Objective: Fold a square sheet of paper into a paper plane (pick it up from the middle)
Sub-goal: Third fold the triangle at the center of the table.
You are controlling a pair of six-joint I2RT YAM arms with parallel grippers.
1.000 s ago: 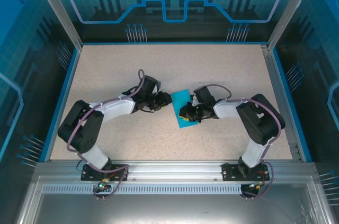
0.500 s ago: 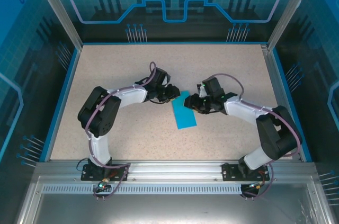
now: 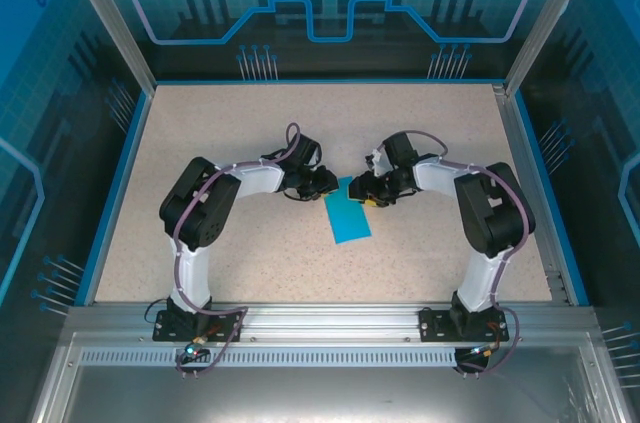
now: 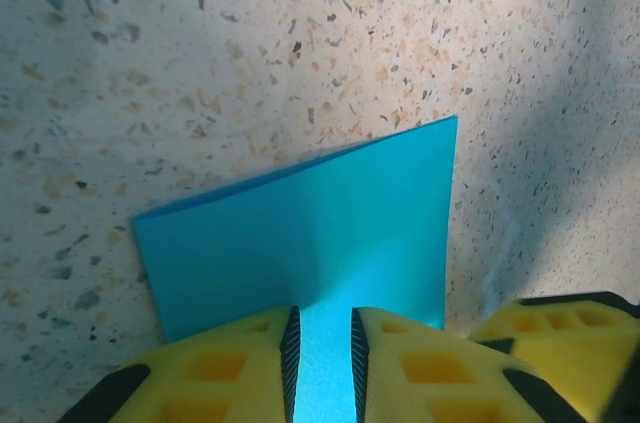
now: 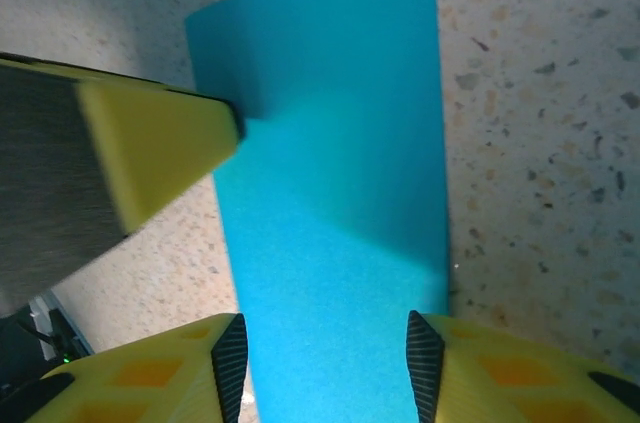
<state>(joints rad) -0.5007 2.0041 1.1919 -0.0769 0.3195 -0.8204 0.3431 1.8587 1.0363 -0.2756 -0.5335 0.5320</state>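
Observation:
The square sheet of paper [image 3: 349, 216] lies flat on the table, folded into a narrow cyan rectangle. My left gripper [image 3: 328, 186] rests at the sheet's far left corner. In the left wrist view its jaws [image 4: 325, 328] stand a narrow gap apart over the sheet [image 4: 320, 233], pinching nothing. My right gripper [image 3: 363, 192] is at the far right corner. In the right wrist view it [image 5: 328, 343] is open, its fingers straddling the full width of the sheet [image 5: 340, 173]. A left finger [image 5: 150, 148] touches the sheet's edge there. The paper plane is not made yet.
The speckled table [image 3: 250, 133] is ringed by a blue rim [image 3: 118, 183] and aluminium posts. Both arm bases sit on the near rail [image 3: 330, 328]. The two grippers are close together, with the right fingers [image 4: 560, 333] beside the left ones.
The right gripper has moved away from me to the sheet's far end, and the left has moved right and down to it. The right gripper has let go and opened. The left jaws have narrowed slightly. The sheet now lies flat and straighter.

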